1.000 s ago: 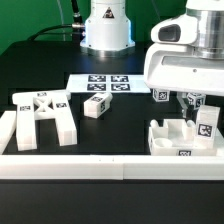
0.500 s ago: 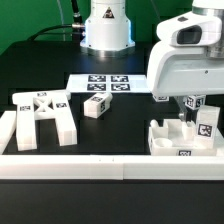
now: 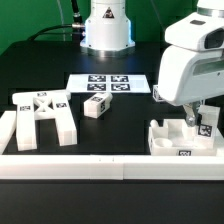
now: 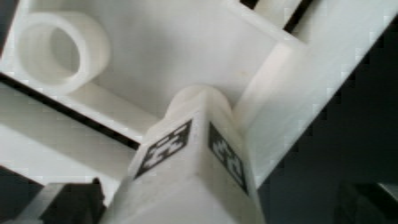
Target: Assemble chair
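Note:
The chair lies in parts. A tagged leg frame rests at the exterior view's left, with a small tagged block near the middle. At the right front stands a part-built cluster of white slabs with an upright tagged post. My gripper hangs just above that cluster, its dark fingers spread and gripping nothing. In the wrist view the tagged post rises between the jaws, with a slab bearing a round hole beyond it. The fingertips show at the bottom corners there.
The marker board lies flat behind the block. A low white border wall runs along the front edge and up the left side. The arm's base stands at the back.
The arm's hand has turned almost in place above the cluster. The loose parts at the left have not moved.

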`<state>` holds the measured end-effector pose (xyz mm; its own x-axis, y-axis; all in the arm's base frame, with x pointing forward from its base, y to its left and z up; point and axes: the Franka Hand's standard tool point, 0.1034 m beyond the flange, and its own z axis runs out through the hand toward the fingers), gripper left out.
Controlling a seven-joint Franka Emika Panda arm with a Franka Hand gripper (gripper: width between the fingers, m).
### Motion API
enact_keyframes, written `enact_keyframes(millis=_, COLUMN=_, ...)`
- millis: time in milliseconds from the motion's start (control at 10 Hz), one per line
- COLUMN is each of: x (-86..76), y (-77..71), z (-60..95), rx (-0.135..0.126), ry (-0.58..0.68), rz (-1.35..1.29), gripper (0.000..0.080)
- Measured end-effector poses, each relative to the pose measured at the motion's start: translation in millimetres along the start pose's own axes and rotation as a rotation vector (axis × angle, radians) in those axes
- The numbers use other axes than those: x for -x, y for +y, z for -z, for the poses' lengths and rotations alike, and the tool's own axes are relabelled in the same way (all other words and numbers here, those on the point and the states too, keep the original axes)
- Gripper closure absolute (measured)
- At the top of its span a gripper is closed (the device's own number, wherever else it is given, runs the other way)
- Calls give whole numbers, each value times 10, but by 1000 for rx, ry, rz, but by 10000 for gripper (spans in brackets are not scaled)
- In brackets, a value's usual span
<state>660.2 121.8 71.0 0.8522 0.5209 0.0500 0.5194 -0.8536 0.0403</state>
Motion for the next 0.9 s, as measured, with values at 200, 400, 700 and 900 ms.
enact_keyframes(millis=200, x=3, y=9, z=0, rx=1, ry=0, rz=122, gripper=151)
enact_keyframes(millis=400, x=12, y=30, z=-1, rx=2, ry=-1, rz=251, gripper=151)
enact_keyframes(millis=700, x=27, y=49, z=-9, rx=1, ry=-3, rz=300, gripper=195)
enact_keyframes(millis=900, x=29, y=50, z=-12, rx=1, ry=-3, rz=300, gripper=491)
